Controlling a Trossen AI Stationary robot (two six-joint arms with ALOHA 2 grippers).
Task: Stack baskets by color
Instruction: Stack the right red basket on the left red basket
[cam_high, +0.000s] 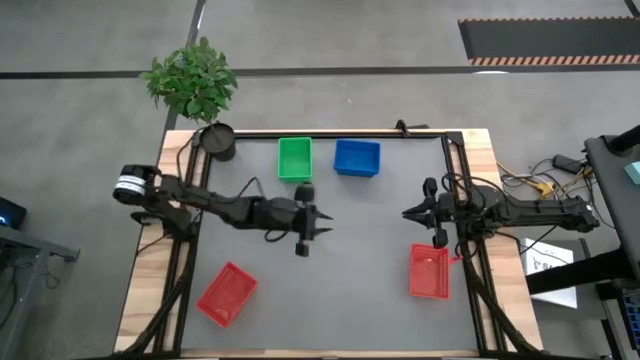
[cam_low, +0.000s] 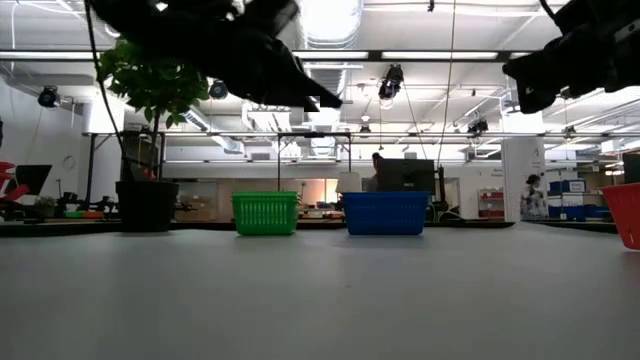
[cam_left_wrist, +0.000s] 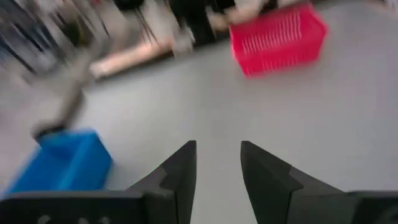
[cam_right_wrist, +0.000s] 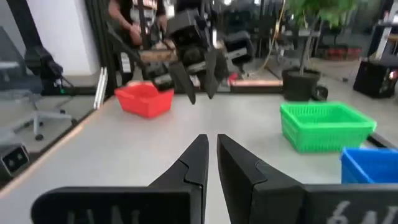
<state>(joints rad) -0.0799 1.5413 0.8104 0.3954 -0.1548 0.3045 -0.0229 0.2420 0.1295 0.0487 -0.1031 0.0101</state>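
- Table (cam_high: 380, 300): flat rectangular top with a smooth matte grey surface, edged by pale wooden boards and a dark frame
- Green basket (cam_high: 295, 159): small rectangular plastic basket with ribbed mesh sides, at the far edge of the table, upright, just beside the blue basket (cam_high: 357, 158) but not touching it
- Blue basket: same shape and mesh texture, upright, to the right of the green one in the high view
- Left red basket (cam_high: 227, 294): same type, at the near left of the table, turned at an angle to the table edges
- Right red basket (cam_high: 429, 271): same type, at the near right edge of the table, near the right arm
- Left gripper (cam_high: 322, 226): over the bare middle of the table, raised clear of the surface; two dark wedge-shaped fingers (cam_left_wrist: 180, 174) spread apart with a visible gap, holding nothing
- Right gripper (cam_high: 408, 213): over the right part of the table, above the right red basket's area; dark tapered fingers (cam_right_wrist: 193, 168) pressed nearly together, holding nothing
- Plant pot (cam_high: 217, 141): round, black, at the far left corner, carrying a leafy green plant (cam_high: 191, 80)
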